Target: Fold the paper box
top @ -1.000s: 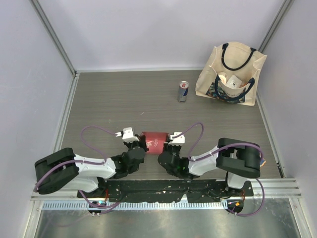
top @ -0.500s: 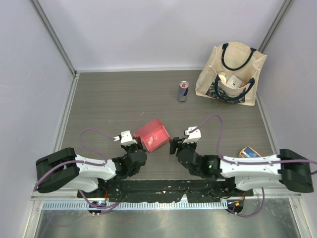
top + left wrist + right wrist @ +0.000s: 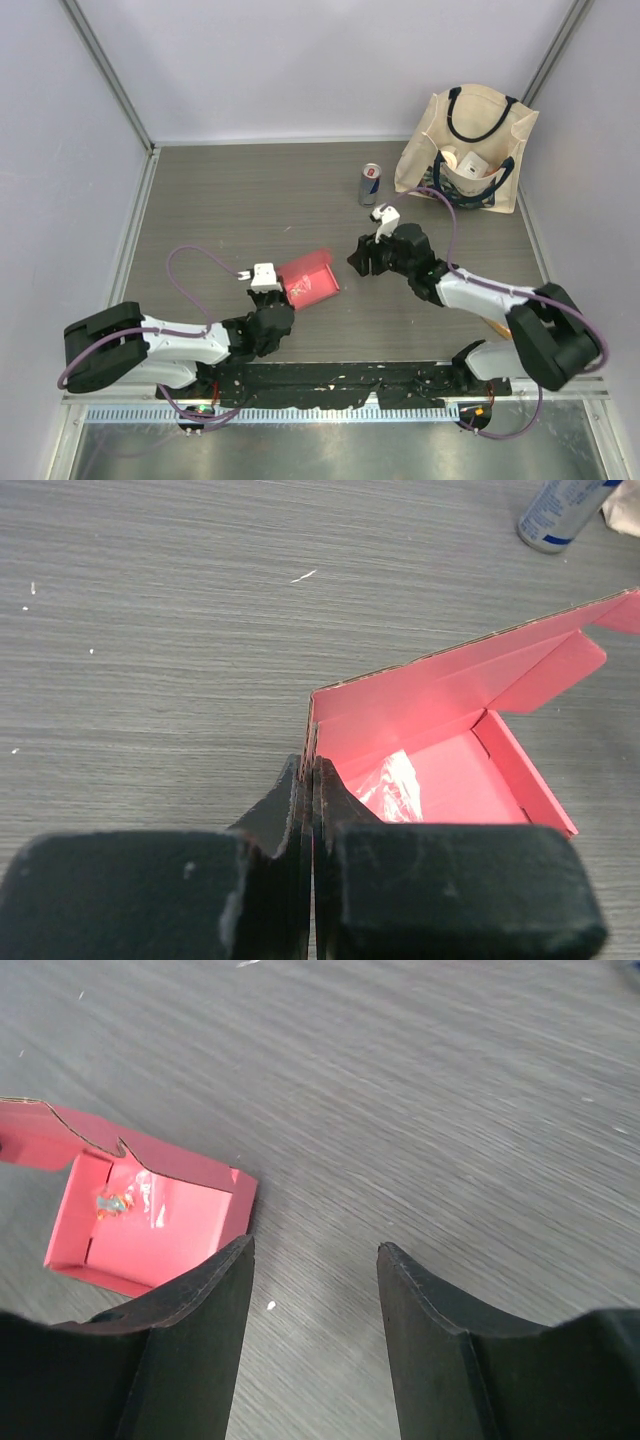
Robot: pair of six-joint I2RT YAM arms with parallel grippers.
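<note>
The pink-red paper box (image 3: 310, 279) is partly formed, an open tray with raised walls and a loose flap, near the table's middle. My left gripper (image 3: 278, 292) is shut on the box's near-left wall; in the left wrist view the closed fingertips (image 3: 312, 772) pinch the card edge, with the box (image 3: 450, 750) opening to the right. My right gripper (image 3: 362, 258) stands open a short way right of the box, nothing between its fingers. In the right wrist view the box (image 3: 150, 1220) lies at the left, beside the gripper (image 3: 315, 1250).
A drink can (image 3: 370, 184) stands at the back, also at the top right of the left wrist view (image 3: 560, 515). A cream tote bag (image 3: 465, 150) with a small white box in it sits at the back right. Metal rails run along the table's edges.
The right gripper let go of the box, opened and swung away to the right and back. The left gripper has kept hold and carried the box, now unfolded into a tray, slightly outward.
</note>
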